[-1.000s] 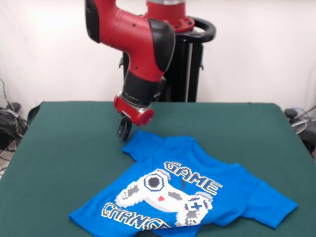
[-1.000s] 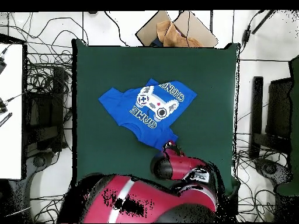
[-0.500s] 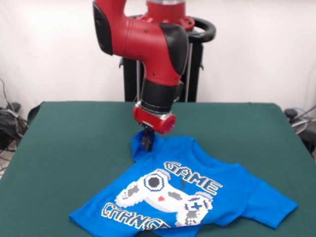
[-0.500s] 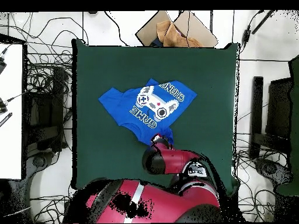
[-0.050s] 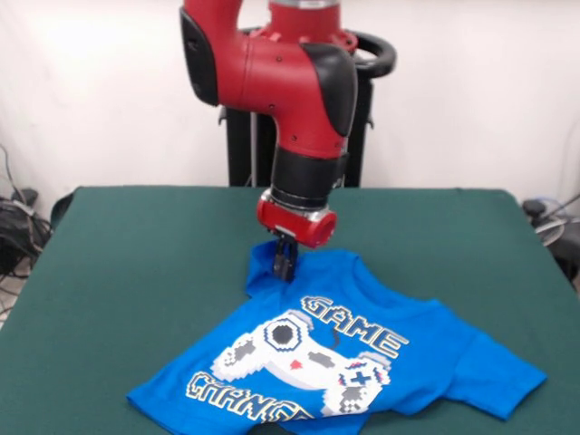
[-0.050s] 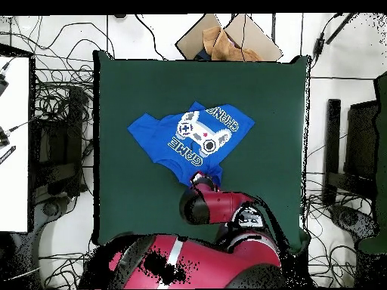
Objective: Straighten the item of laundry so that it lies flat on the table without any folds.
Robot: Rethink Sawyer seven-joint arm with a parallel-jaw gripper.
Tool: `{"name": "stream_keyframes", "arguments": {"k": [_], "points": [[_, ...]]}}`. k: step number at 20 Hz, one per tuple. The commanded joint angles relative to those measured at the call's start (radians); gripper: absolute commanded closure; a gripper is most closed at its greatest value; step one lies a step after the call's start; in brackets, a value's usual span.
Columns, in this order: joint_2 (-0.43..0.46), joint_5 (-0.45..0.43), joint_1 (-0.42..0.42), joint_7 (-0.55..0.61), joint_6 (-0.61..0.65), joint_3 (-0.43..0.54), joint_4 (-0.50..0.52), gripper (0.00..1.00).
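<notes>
Green felt bench (image 5: pixel 127 254) with a blue T-shirt (image 5: pixel 362 362) and a red robot arm (image 5: pixel 299 91) reaching down to it.

At centre frame in the front view, the end effector (image 5: pixel 284 261) points straight down, its dark fingers drawn narrow and pinching the shirt's upper-left sleeve, whose end is folded inward toward the body. From that pinch the shirt spreads toward the lower right of the frame, printed side up, showing a white pixel game controller (image 5: pixel 304 355) and the words "GAME CHANGER"; one sleeve (image 5: pixel 494 381) lies out at lower right, and the hem sits at the bottom edge. In the overhead view the shirt (image 6: pixel 162 136) lies in the middle of the bench (image 6: pixel 264 113), with the arm (image 6: pixel 219 208) covering its lower corner. Cables (image 6: pixel 57 98) trail across the floor left of the bench, and a brown cardboard piece (image 6: pixel 227 38) lies beyond its top edge.
</notes>
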Motion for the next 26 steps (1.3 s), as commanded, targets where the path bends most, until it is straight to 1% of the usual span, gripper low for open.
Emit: {"name": "stream_keyframes", "arguments": {"k": [1, 19, 22, 26], "points": [[0.035, 0.004, 0.033, 0.026, 0.097, 0.038, -0.030, 1.00], [0.041, 0.000, 0.040, 0.026, 0.086, 0.030, -0.037, 1.00], [0.041, 0.011, 0.055, 0.029, 0.099, 0.017, -0.040, 1.00], [0.050, 0.048, 0.109, 0.051, 0.121, -0.041, -0.050, 1.00]]}}
